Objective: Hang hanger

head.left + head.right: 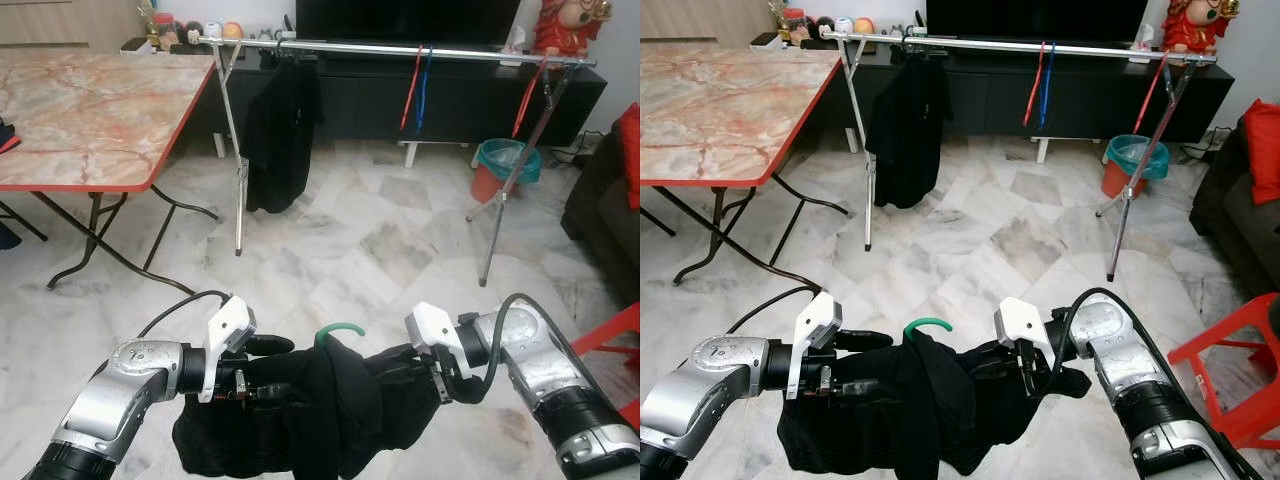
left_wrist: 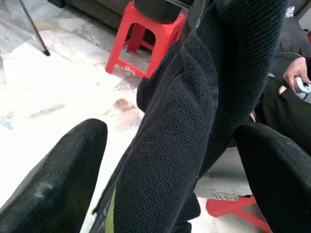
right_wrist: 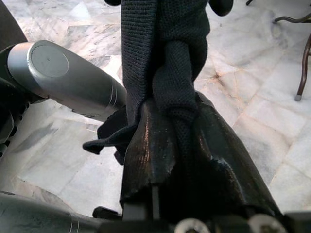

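A black knit garment on a hanger with a green hook hangs low in front of me between both grippers. My left gripper stands open, its fingers spread either side of a fold of the garment. My right gripper is shut on the garment's other end. Far ahead stands a metal clothes rack. A black top hangs at its left end, red and blue hangers near the middle, and a red hanger at the right.
A marble-topped folding table with a red edge stands to the left. A teal-lined bin sits behind the rack's right leg. A red stool and a dark sofa are on the right. A person's hand is nearby.
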Available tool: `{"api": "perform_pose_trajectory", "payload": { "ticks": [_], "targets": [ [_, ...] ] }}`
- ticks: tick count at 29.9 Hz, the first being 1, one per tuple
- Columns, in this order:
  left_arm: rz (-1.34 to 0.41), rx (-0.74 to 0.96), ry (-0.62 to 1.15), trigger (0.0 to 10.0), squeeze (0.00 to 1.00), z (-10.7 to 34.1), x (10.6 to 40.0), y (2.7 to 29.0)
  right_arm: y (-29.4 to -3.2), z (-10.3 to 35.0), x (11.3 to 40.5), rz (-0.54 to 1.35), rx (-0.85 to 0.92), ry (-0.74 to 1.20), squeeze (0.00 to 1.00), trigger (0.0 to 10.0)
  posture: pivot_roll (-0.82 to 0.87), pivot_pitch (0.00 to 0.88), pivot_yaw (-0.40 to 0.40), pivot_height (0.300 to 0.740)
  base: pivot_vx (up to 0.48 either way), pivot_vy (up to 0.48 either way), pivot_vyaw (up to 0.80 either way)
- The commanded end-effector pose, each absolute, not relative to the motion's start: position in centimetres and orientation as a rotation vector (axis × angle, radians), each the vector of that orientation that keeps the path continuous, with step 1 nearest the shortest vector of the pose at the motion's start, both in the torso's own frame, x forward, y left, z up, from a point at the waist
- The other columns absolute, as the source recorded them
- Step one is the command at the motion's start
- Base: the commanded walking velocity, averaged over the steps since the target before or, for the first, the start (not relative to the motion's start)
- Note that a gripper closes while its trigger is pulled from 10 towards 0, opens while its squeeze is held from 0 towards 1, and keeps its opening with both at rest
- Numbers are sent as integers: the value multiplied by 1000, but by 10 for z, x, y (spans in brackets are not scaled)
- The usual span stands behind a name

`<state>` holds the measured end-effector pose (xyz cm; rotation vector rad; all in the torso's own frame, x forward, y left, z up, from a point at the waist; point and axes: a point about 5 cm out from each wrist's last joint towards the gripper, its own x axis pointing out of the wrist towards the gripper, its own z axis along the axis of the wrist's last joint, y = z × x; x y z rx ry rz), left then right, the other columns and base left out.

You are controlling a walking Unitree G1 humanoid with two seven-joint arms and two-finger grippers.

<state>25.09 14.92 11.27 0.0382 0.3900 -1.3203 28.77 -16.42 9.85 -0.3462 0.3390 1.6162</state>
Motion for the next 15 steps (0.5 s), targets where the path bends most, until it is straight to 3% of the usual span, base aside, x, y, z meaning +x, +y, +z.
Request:
{"api": "perform_pose_trajectory", "payload": {
  "ticks": [1, 3, 4, 13, 14, 15],
  "targets": [
    [-1339, 54, 398, 10000, 1000, 112, 251, 146, -155, 108, 289, 1653, -350, 267, 0, 10000, -12, 0, -35, 740, 0, 0, 0],
    [-1342, 72, 409, 10000, 1000, 110, 250, 146, -155, 108, 289, 1654, -352, 267, 0, 10000, -10, 0, -37, 740, 0, 0, 0],
    [-1350, 90, 427, 10000, 0, 108, 249, 147, -153, 108, 289, 1655, -354, 266, 0, 10000, -10, 0, -37, 740, 0, 0, 0],
    [-1365, 97, 448, 10000, 0, 103, 247, 144, -149, 112, 289, 1667, -350, 248, 0, 10000, -11, 0, -36, 740, 0, 0, 0],
    [-1362, 91, 446, 6549, 0, 103, 248, 142, -148, 113, 289, 1670, -351, 244, 0, 10000, -13, 0, -36, 740, 0, 0, 0],
    [-1364, 87, 443, 2039, 0, 103, 248, 141, -148, 113, 289, 1671, -351, 243, 0, 10000, -12, 0, -36, 740, 0, 0, 0]
  ]
}}
